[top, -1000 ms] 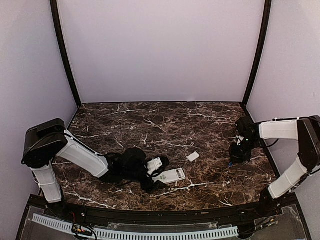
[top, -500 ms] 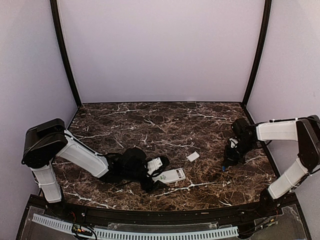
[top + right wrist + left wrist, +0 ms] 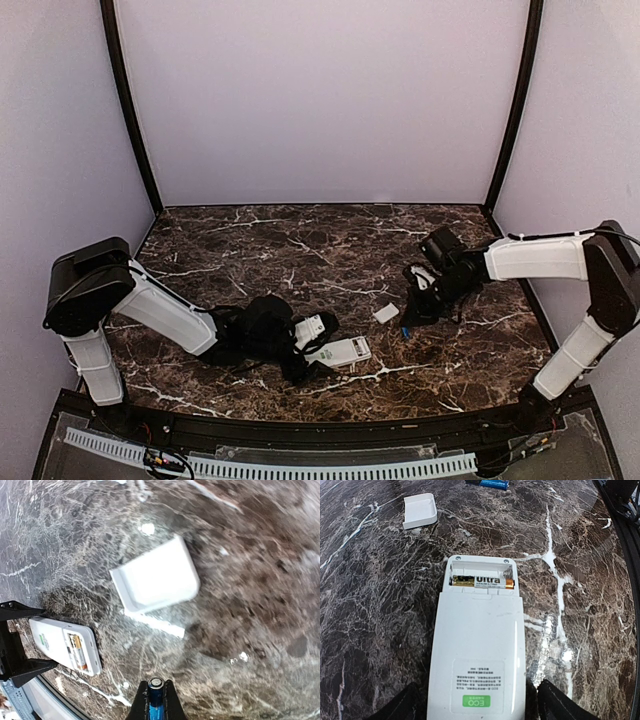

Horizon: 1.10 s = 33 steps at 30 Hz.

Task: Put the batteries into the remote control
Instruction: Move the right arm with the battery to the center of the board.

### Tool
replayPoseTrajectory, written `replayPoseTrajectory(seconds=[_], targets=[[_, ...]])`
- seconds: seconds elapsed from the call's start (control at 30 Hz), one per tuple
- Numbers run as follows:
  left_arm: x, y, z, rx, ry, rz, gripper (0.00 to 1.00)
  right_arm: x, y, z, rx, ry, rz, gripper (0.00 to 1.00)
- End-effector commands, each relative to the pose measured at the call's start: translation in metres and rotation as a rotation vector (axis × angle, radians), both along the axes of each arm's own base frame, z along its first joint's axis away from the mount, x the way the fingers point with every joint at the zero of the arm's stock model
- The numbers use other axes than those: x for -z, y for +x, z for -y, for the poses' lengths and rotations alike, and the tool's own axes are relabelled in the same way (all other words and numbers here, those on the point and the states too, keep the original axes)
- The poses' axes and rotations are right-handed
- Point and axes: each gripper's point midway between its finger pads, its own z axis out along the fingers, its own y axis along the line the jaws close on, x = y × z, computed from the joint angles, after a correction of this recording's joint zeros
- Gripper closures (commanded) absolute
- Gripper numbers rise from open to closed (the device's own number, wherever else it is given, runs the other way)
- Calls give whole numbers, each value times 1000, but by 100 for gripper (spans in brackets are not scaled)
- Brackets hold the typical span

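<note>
The remote control point(image 3: 476, 645) lies back up on the marble table, its battery bay open at the far end with one black and gold battery point(image 3: 481, 581) in it. It also shows in the top view point(image 3: 347, 351) and the right wrist view point(image 3: 65, 644). My left gripper point(image 3: 476, 711) is open around the remote's near end, one finger on each side; in the top view the left gripper point(image 3: 312, 352) rests low on the table. My right gripper point(image 3: 155, 700) is shut on a blue battery point(image 3: 155, 692) and holds it above the table, right of the remote. In the top view the right gripper point(image 3: 408, 322) is just right of the white plate.
A small flat white square plate point(image 3: 386, 313) lies between the remote and my right gripper; it also shows in the left wrist view point(image 3: 420, 511) and the right wrist view point(image 3: 155, 577). The table's front edge point(image 3: 320, 420) runs close in front of the remote.
My right gripper has moved left across the table with the blue battery, from the right edge to beside the white plate. The left arm and the remote have not moved.
</note>
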Motion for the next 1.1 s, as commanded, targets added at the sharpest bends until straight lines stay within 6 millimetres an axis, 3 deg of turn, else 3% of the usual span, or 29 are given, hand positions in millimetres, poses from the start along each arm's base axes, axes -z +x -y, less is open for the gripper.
replayPoseTrajectory(seconds=[0.0,0.13,0.33,0.53,0.7,0.8,0.9,1.07], targets=[[40,-13,-30,-21,147,-92,20,9,9,-9,-64,-51,22,100],[40,-13,-30,-24,146,-94,20,5,4,-23,-131,-56,44,100],[40,-13,-30,-23,144,-92,21,33,-3,25,9,-383,-118,100],[41,-13,-30,-24,147,-94,20,38,-8,38,104,-415,-163,100],[40,-13,-30,-22,148,-94,20,31,-7,28,79,-371,-175,80],[40,-13,-30,-21,149,-93,20,10,4,17,31,-324,-113,67],[39,-13,-30,-21,149,-91,20,-21,19,6,-47,-273,-11,61],[34,-12,-30,-23,144,-79,20,-95,55,-15,-248,-189,327,60]])
